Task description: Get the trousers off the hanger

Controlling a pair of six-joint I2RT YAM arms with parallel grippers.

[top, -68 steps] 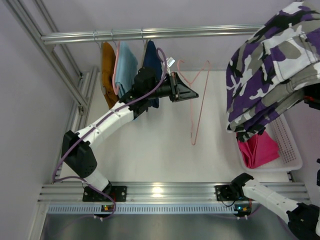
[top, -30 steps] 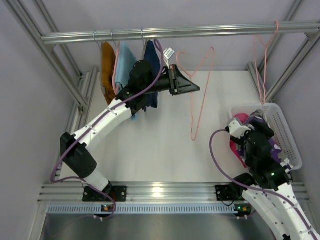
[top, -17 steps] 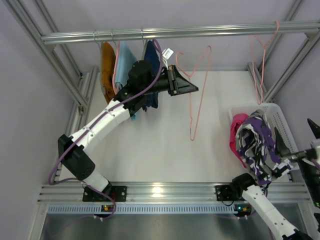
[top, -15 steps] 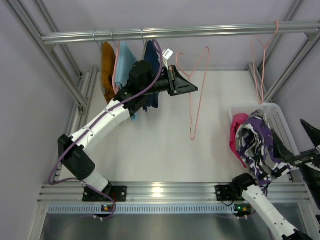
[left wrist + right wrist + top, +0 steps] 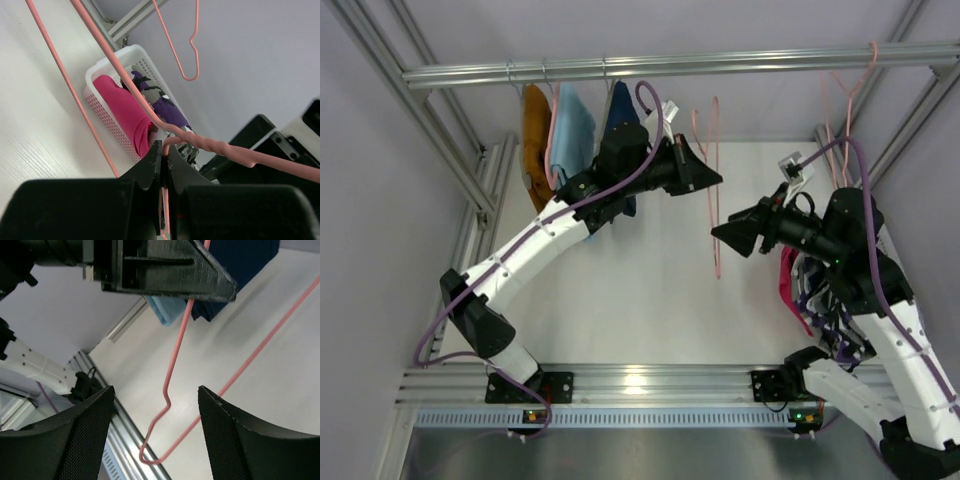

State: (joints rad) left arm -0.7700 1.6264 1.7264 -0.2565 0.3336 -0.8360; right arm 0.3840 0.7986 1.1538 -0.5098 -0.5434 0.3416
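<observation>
An empty pink wire hanger [image 5: 716,200] hangs edge-on over the table, and my left gripper [image 5: 712,180] is shut on its neck [image 5: 172,139]. My right gripper [image 5: 725,238] is open, pointing left just right of the hanger; in the right wrist view the hanger's lower bend [image 5: 167,395] lies between and beyond the two fingers [image 5: 85,440]. The trousers lie in the white basket [image 5: 100,70]: the magenta pair [image 5: 125,110] [image 5: 786,285] and the purple-patterned pair [image 5: 167,107] [image 5: 817,300]. Neither gripper touches them.
Orange [image 5: 535,140], light blue [image 5: 572,135] and navy [image 5: 620,115] garments hang on the rail [image 5: 720,65] behind the left arm. More empty pink hangers [image 5: 840,110] hang at the rail's right end. The right arm covers most of the basket from above.
My right arm lowered the patterned trousers into the basket, let them go and swung left toward the hanger. The left gripper turned the hanger edge-on.
</observation>
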